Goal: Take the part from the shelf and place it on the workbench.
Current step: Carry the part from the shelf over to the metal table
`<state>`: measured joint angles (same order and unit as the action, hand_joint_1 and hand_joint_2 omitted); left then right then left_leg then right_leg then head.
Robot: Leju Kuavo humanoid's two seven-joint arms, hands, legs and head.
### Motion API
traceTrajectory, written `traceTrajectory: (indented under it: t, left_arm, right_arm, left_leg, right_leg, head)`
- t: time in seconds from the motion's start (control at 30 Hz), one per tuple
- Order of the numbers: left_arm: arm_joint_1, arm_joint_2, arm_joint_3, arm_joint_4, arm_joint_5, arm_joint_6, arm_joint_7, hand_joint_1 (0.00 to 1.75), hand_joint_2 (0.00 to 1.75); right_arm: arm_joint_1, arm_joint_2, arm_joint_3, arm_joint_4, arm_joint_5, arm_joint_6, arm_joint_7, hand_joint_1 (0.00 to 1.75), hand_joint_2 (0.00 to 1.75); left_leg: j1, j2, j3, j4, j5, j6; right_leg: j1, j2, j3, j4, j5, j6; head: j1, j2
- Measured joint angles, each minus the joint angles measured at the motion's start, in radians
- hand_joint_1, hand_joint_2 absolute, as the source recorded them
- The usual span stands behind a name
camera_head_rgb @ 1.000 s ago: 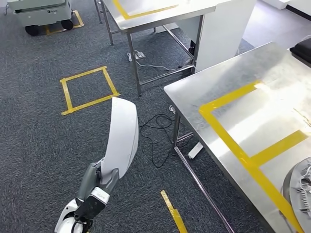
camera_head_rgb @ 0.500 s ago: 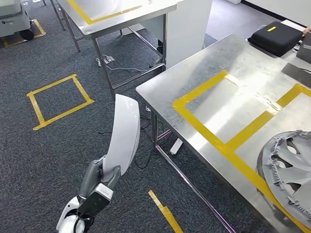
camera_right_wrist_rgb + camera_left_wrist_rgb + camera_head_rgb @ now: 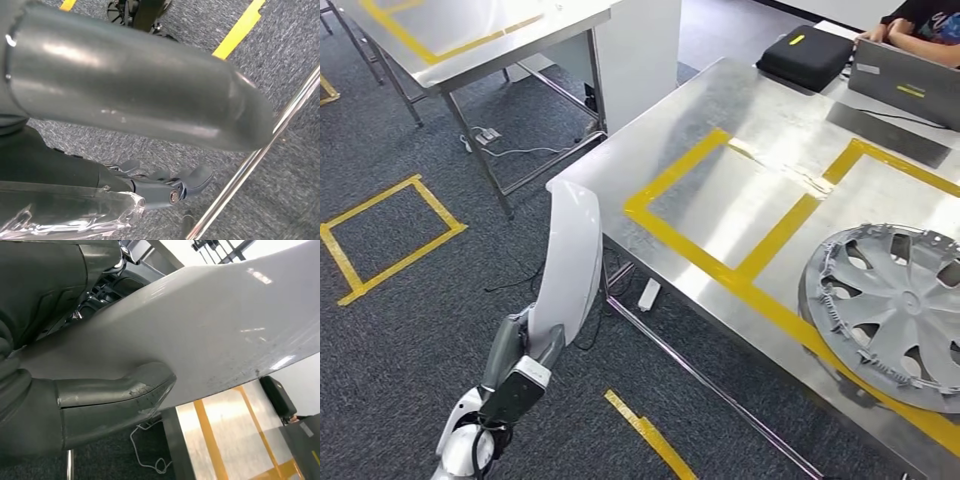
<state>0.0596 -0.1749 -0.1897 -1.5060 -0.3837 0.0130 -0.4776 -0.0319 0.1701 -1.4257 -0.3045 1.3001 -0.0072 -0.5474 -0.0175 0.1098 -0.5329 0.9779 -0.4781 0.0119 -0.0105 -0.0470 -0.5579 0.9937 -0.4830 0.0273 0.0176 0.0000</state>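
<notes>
While clamped in the left hand point(image 3: 518, 352) by thumb point(image 3: 113, 402) and fingers at its lower end, white part point(image 3: 570, 262) stands upright over the carpet, just off the near-left corner of the workbench point(image 3: 682, 150), not yet above it. Judged light, stiff, glossy: likely slippery, so keep hold low on the narrow end, thumb pressed flat across the smooth face. Right hand point(image 3: 162, 187) seen close above carpet; open or closed, cannot tell. Hidden or cut off: far edge of part in wrist view, right rim of wheel cover point(image 3: 893, 310) at workbench's near-right edge, most of seated person point(image 3: 916, 20) behind laptop point(image 3: 905, 85).
</notes>
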Motion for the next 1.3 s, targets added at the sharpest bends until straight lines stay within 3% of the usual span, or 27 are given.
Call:
traceTrajectory:
  t: [0.03, 0.1, 0.17, 0.2, 0.23, 0.27, 0.3, 0.4, 0.47, 0.57, 0.93, 1.3]
  left_arm:
    - [-0.003, 0.000, 0.002, 0.003, 0.000, 0.000, 0.000, 1.75, 1.75]
    - [-0.009, 0.001, 0.007, 0.009, 0.000, 0.000, 0.000, 1.75, 1.75]
    - [-0.014, 0.004, 0.015, 0.020, 0.001, 0.000, 0.000, 1.75, 1.75]
    - [-0.016, 0.005, 0.021, 0.027, 0.001, 0.000, 0.000, 1.75, 1.75]
    - [-0.017, 0.007, 0.026, 0.035, 0.002, 0.000, 0.000, 1.75, 1.75]
    - [-0.018, 0.008, 0.031, 0.042, 0.004, 0.000, 0.001, 1.75, 1.75]
    - [-0.020, 0.009, 0.034, 0.048, 0.005, 0.000, 0.001, 1.75, 1.75]
    - [-0.031, 0.010, 0.039, 0.057, 0.007, 0.000, 0.001, 1.75, 1.75]
    - [-0.037, 0.009, 0.042, 0.061, 0.007, 0.001, 0.001, 1.75, 1.75]
    - [-0.040, 0.009, 0.048, 0.070, 0.010, 0.002, 0.001, 1.75, 1.75]
    - [-0.051, 0.007, 0.083, 0.088, 0.022, 0.019, 0.013, 1.75, 1.75]
    - [-0.057, -0.001, 0.105, 0.100, 0.028, 0.024, 0.014, 1.75, 1.75]
  right_arm:
    - [0.001, 0.000, 0.000, 0.000, 0.001, 0.000, 0.000, 0.00, 0.00]
    - [0.001, 0.000, 0.000, 0.002, 0.005, 0.001, 0.000, 0.00, 0.00]
    - [-0.002, -0.001, 0.002, 0.003, 0.010, 0.004, -0.002, 0.00, 0.00]
    - [-0.003, -0.002, 0.004, 0.003, 0.013, 0.006, -0.003, 0.00, 0.00]
    - [-0.003, -0.004, 0.005, 0.004, 0.015, 0.008, -0.005, 0.00, 0.00]
    - [-0.001, -0.004, 0.007, 0.004, 0.017, 0.010, -0.006, 0.00, 0.00]
    - [0.000, -0.005, 0.008, 0.005, 0.019, 0.012, -0.007, 0.00, 0.00]
    - [-0.001, -0.005, 0.011, 0.008, 0.021, 0.014, -0.012, 0.00, 0.00]
    - [-0.001, -0.006, 0.013, 0.010, 0.022, 0.015, -0.014, 0.00, 0.00]
    - [0.000, -0.010, 0.015, 0.012, 0.025, 0.016, -0.014, 0.00, 0.00]
    - [-0.001, -0.011, 0.016, 0.021, 0.032, 0.013, -0.014, 0.00, 0.00]
    - [-0.001, -0.011, 0.016, 0.023, 0.036, 0.013, -0.014, 0.00, 0.00]
  left_leg:
    - [0.002, -0.001, 0.000, 0.002, -0.003, -0.005]
    - [0.008, -0.038, -0.015, 0.045, -0.038, -0.017]
    - [0.013, -0.087, -0.070, 0.169, -0.107, -0.025]
    - [0.014, -0.097, -0.104, 0.240, -0.138, -0.026]
    - [0.014, -0.101, -0.128, 0.290, -0.151, -0.025]
    - [0.014, -0.102, -0.136, 0.303, -0.144, -0.023]
    - [0.014, -0.102, -0.125, 0.275, -0.117, -0.018]
    - [0.011, -0.113, -0.035, 0.080, -0.016, 0.002]
    - [0.011, -0.119, -0.009, 0.013, -0.001, -0.001]
    - [0.009, -0.119, -0.012, 0.005, 0.000, -0.013]
    - [0.001, -0.119, -0.015, 0.007, 0.004, 0.002]
    - [0.003, -0.119, -0.015, 0.007, 0.005, 0.003]
  right_leg:
    - [-0.001, 0.009, -0.001, 0.000, 0.002, -0.006]
    - [-0.004, 0.025, -0.003, -0.002, 0.007, -0.018]
    - [-0.004, 0.041, -0.007, -0.002, 0.011, -0.028]
    - [-0.003, 0.049, -0.010, -0.002, 0.013, -0.030]
    - [-0.002, 0.057, -0.011, -0.002, 0.013, -0.031]
    - [-0.001, 0.064, -0.012, -0.001, 0.014, -0.032]
    - [0.000, 0.071, -0.011, -0.001, 0.014, -0.032]
    - [0.005, 0.084, -0.010, 0.000, 0.015, -0.029]
    - [0.008, 0.087, -0.016, 0.005, 0.014, -0.028]
    - [0.007, 0.086, -0.023, 0.006, 0.016, -0.030]
    - [-0.001, 0.086, -0.023, -0.001, 0.025, -0.012]
    - [0.000, 0.086, -0.024, -0.001, 0.025, -0.012]
  head:
    - [0.000, 0.000]
    - [0.000, 0.000]
    - [-0.001, 0.000]
    - [-0.001, 0.000]
    - [-0.001, 0.000]
    - [-0.001, 0.000]
    - [-0.001, 0.000]
    - [-0.001, 0.000]
    - [0.001, 0.000]
    - [0.001, 0.000]
    - [0.001, 0.000]
    - [0.001, 0.000]
